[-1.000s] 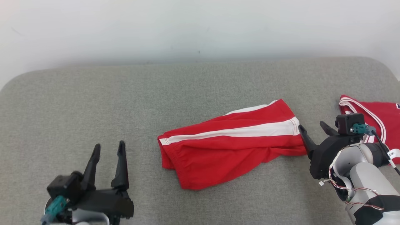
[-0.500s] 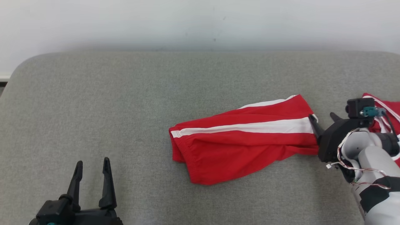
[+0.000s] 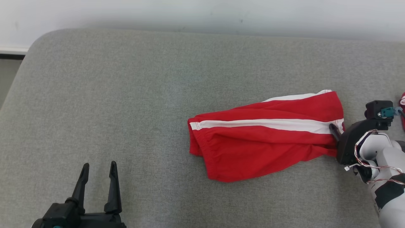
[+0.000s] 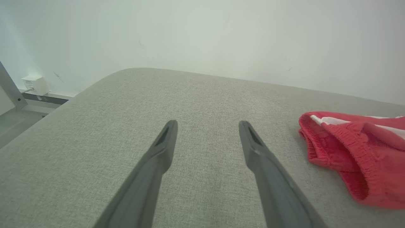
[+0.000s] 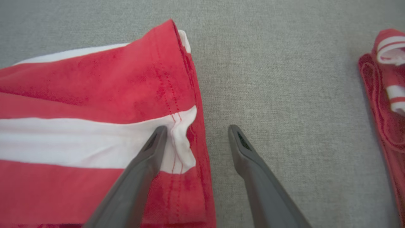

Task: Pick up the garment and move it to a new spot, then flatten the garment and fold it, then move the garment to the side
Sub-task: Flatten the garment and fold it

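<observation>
A wide grey fabric-covered cushion (image 3: pixel 126 95) spreads across the head view. Its woven cover is matte, and its far corner at 11 o'clock is rounded. Behind it, along 12 o'clock, stands a plain pale wall (image 3: pixel 202 12) with a few faint marks. At 9 to 10 o'clock a white skirting strip (image 3: pixel 12 49) runs above a dark band, with greyish floor (image 3: pixel 8 82) below. In the left wrist view a small white box (image 4: pixel 34 85) sits low on the wall at 9 o'clock, beside a slanted grey bar (image 4: pixel 9 87). The light is soft and even, with faint shadows.
</observation>
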Controlling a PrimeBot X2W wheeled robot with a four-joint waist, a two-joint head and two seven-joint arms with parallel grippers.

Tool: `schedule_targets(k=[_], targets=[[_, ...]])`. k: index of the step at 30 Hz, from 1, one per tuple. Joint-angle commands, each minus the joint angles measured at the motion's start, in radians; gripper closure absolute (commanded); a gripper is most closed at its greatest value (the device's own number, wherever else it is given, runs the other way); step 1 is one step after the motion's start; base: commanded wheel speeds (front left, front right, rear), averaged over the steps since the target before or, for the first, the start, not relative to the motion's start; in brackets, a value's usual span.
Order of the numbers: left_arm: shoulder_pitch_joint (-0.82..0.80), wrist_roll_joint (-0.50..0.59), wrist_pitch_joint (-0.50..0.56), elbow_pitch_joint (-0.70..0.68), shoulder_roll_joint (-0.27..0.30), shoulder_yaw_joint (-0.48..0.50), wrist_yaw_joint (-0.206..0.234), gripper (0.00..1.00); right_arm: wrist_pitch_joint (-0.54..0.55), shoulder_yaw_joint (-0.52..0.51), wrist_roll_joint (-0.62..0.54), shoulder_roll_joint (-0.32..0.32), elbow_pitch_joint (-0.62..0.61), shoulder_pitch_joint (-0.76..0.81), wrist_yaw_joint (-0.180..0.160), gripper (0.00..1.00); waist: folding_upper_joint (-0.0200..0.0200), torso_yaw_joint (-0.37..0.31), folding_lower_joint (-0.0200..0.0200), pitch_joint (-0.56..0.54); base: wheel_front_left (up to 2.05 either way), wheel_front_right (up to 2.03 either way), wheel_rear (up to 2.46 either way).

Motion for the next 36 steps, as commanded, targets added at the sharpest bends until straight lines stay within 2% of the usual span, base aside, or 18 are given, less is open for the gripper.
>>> schedule_targets(k=[1,6,7,8,9,19,22,27,36], targets=[[-0.006,0.005,-0.002,-0.003,-0.003,0.002,-0.001,0.00,0.007,-0.004,-0.011,-0.002,0.012,-0.008,-0.003,0.00,0.0000,0.016,0.0000,0.019,0.00,0.00,0.00],[-0.016,0.006,-0.002,0.001,-0.005,-0.003,-0.007,0.00,0.081,-0.004,0.005,0.033,0.073,-0.006,-0.002,0.00,0.0000,0.028,0.0000,0.033,0.00,0.00,0.00],[-0.016,0.006,-0.002,0.002,-0.005,-0.003,-0.008,0.00,0.090,0.000,0.012,0.043,0.077,-0.005,0.000,0.21,0.0000,0.029,0.0000,0.034,0.00,0.00,0.00],[-0.016,0.006,-0.002,0.002,-0.005,-0.003,-0.008,0.00,0.096,0.006,0.017,0.049,0.076,-0.004,0.000,0.75,0.0000,0.029,0.0000,0.034,0.00,0.00,0.00],[-0.016,0.006,-0.002,0.003,-0.006,-0.004,-0.008,0.00,0.102,0.011,0.023,0.055,0.076,0.000,0.001,1.00,0.0000,0.029,0.0000,0.033,0.00,0.00,0.00],[-0.018,0.009,-0.002,0.016,-0.007,-0.011,-0.005,0.00,0.094,0.019,0.059,0.012,0.049,0.004,-0.001,1.00,0.0000,0.010,0.0000,0.017,0.00,0.00,0.00],[-0.013,0.002,-0.002,0.022,-0.006,-0.018,-0.002,0.00,0.053,-0.007,0.026,-0.026,0.051,0.001,-0.003,1.00,0.0000,-0.004,0.0000,-0.006,0.00,0.00,0.00],[0.006,-0.008,-0.002,0.025,-0.006,-0.028,0.006,0.00,0.007,-0.051,-0.014,-0.041,0.034,0.001,-0.003,1.00,0.0000,-0.029,0.0000,-0.045,0.00,0.00,0.00],[0.047,-0.003,-0.002,0.040,-0.006,-0.051,0.013,0.00,-0.005,-0.150,-0.130,-0.085,-0.028,0.042,-0.003,1.00,0.0000,-0.075,0.0000,-0.124,0.00,0.00,0.00]])
